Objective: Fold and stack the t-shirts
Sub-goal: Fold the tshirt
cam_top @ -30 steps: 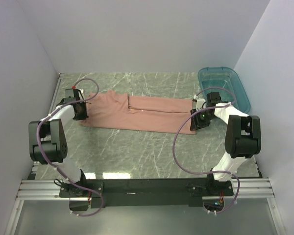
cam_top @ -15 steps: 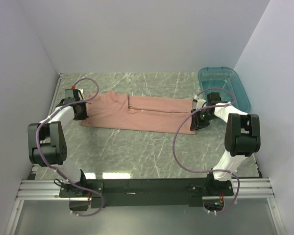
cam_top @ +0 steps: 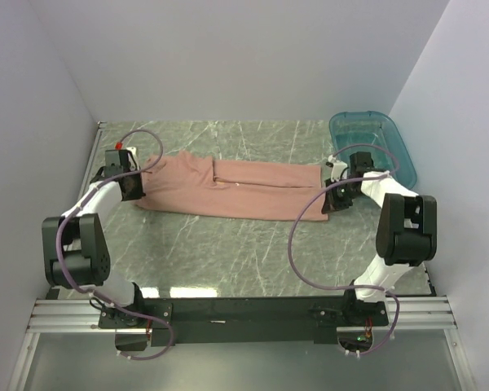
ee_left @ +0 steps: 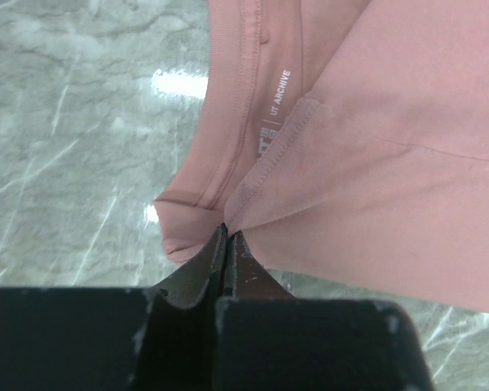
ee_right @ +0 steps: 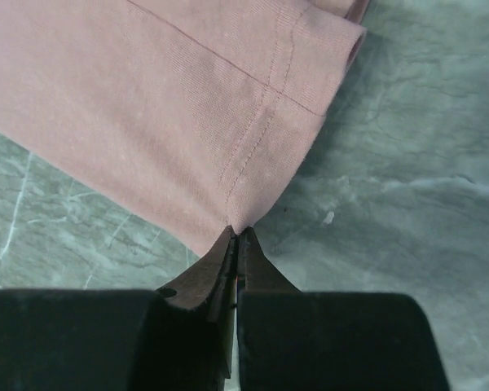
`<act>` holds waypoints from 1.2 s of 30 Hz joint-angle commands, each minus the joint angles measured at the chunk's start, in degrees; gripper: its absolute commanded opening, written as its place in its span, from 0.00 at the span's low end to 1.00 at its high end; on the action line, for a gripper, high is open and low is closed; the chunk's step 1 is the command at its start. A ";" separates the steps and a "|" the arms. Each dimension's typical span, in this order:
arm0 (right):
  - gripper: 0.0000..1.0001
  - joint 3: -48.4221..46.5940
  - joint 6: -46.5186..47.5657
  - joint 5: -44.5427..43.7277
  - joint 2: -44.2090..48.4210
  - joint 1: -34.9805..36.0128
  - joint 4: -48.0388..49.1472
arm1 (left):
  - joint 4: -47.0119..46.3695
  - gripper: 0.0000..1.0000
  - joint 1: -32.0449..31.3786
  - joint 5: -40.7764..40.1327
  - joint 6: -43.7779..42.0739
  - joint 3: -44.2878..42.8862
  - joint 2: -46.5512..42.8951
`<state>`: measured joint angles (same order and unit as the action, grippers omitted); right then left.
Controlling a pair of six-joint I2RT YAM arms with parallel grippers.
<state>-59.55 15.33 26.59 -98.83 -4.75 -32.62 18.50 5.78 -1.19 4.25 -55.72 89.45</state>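
The left tool [ee_left: 226, 236] pinches the t-shirt [cam_top: 236, 189] at its end far from the tub [cam_top: 401, 147], the right tool [ee_right: 235, 236] at its end near the tub; both should lift evenly, keeping the cloth taut

The t-shirt [cam_top: 228, 189] is plain dusty salmon pink, stitched in matching thread, with small white lettering [ee_left: 279, 92] inside its collar. The table [cam_top: 228, 244] is grey-green marble streaked with pale veins. At 2 o'clock the tub [cam_top: 375, 134] is translucent teal. The fingers [ee_left: 197, 273] are black; the arms [cam_top: 403, 228] are black and white, with purple cables [cam_top: 297, 244].
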 commanded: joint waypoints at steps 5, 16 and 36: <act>0.00 0.22 3.38 0.48 8.03 -0.96 -3.85 | 0.13 0.00 -0.24 -2.41 1.37 2.72 -7.62; 0.00 2.68 12.69 0.74 12.25 -0.87 -11.84 | 3.29 0.00 -0.24 -2.32 2.08 5.27 -10.96; 0.39 7.26 11.31 0.66 9.88 -3.07 -8.43 | 5.32 0.00 -2.35 -2.41 2.16 4.75 -8.94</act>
<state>-49.60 29.26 26.41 -89.08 -7.22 -43.13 23.86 3.84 -2.79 5.82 -50.48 80.62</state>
